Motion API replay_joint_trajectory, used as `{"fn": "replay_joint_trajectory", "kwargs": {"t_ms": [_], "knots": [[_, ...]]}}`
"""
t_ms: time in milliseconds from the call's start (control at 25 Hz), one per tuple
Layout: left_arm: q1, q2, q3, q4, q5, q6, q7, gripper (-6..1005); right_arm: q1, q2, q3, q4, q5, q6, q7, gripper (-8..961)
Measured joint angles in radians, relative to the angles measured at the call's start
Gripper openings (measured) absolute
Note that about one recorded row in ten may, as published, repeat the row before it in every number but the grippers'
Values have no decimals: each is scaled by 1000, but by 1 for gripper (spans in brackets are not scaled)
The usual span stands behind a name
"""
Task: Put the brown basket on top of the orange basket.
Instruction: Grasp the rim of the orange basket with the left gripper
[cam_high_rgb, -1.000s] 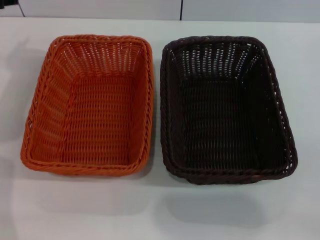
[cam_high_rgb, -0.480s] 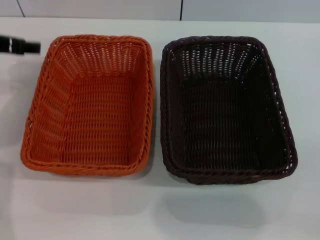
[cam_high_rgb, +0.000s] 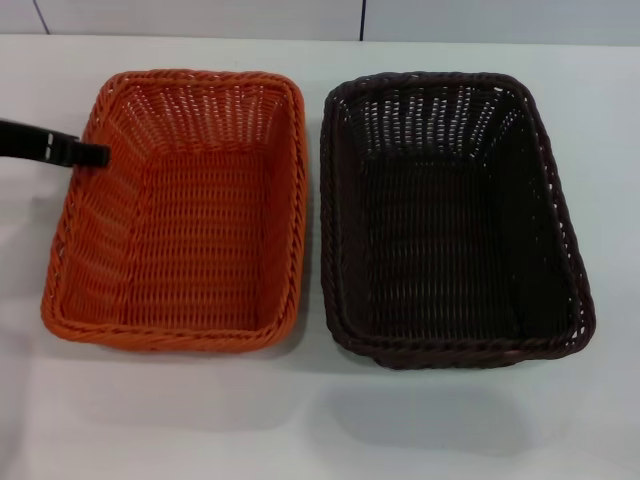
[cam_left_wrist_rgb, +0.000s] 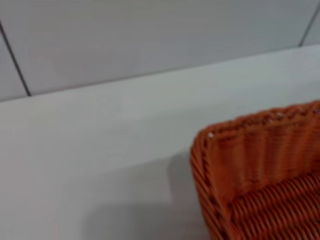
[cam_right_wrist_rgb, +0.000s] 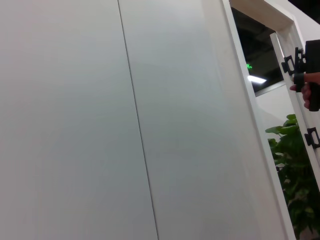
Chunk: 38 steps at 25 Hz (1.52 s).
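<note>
The orange basket (cam_high_rgb: 180, 210) sits on the left of the white table, empty and upright. The brown basket (cam_high_rgb: 450, 215) sits right beside it on the right, empty and upright, their long sides nearly touching. My left gripper (cam_high_rgb: 92, 154) reaches in from the left edge of the head view, its black tip at the orange basket's left rim near the far corner. The left wrist view shows one corner of the orange basket (cam_left_wrist_rgb: 260, 170) on the table. My right gripper is out of view.
The white table (cam_high_rgb: 320, 420) runs all round the baskets, with a pale wall behind its far edge. The right wrist view shows only a wall panel (cam_right_wrist_rgb: 100, 120), a doorway, a green plant (cam_right_wrist_rgb: 295, 190) and a person's hand with a black device, far from the table.
My left gripper has come in from the left edge and moved nearer and lower, from beside the orange basket's far left corner to its left rim. The baskets have not moved.
</note>
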Motion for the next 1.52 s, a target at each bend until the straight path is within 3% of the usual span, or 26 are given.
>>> {"fn": "replay_joint_trajectory", "kwargs": {"t_ms": [200, 440, 760, 1160, 1520], "knots": [[4, -2, 33, -28, 0, 3, -3, 783, -3, 1, 0, 2, 1, 0, 0, 829], [-19, 1, 44, -140, 9, 26, -4, 764, -5, 1, 0, 0, 1, 0, 0, 830], [-32, 6, 68, -156, 11, -7, 14, 740, -3, 2, 0, 0, 1, 1, 0, 830], [-40, 0, 83, -103, 60, -27, 9, 406, -6, 2, -4, -3, 0, 13, 0, 829], [-45, 2, 82, -104, 54, -24, 53, 294, -15, 3, -11, -3, 1, 23, 0, 829]]}}
